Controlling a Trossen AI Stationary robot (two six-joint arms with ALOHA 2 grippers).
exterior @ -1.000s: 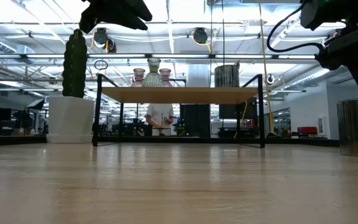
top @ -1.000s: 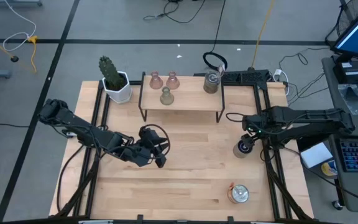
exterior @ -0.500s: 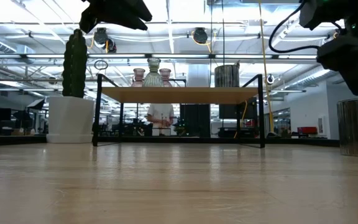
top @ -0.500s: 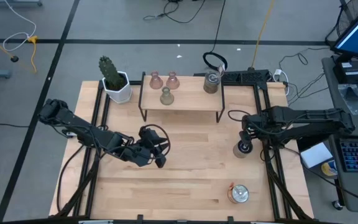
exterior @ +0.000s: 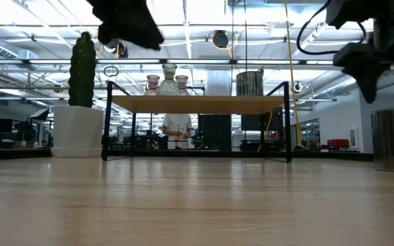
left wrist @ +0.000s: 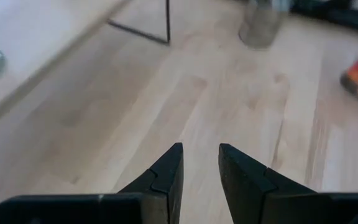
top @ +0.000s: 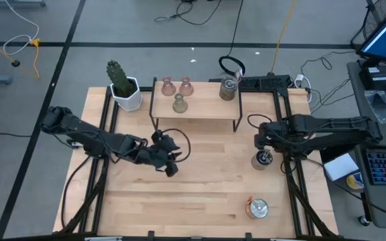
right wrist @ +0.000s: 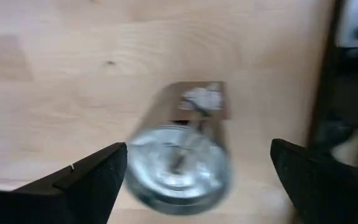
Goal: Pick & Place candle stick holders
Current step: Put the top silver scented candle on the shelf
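From above, you see the right gripper (top: 263, 142) spread wide just over a silver holder (top: 263, 159) near the table's (top: 206, 194) right edge, while the left gripper (top: 169, 161) hangs empty, fingers only narrowly apart, over the table's middle; two pink holders (top: 168, 86) and an olive one (top: 179, 103) stand on the small shelf (top: 200, 114), a second silver holder (top: 228, 89) at its right end, a third (top: 257, 208) near the front edge. At table level you find the glass trio (exterior: 168, 79) atop the shelf. Your left wrist view shows slightly parted fingers (left wrist: 166, 171) over bare wood, and your right wrist view shows wide-open fingers (right wrist: 98, 177) flanking the silver holder (right wrist: 179, 165), not touching it.
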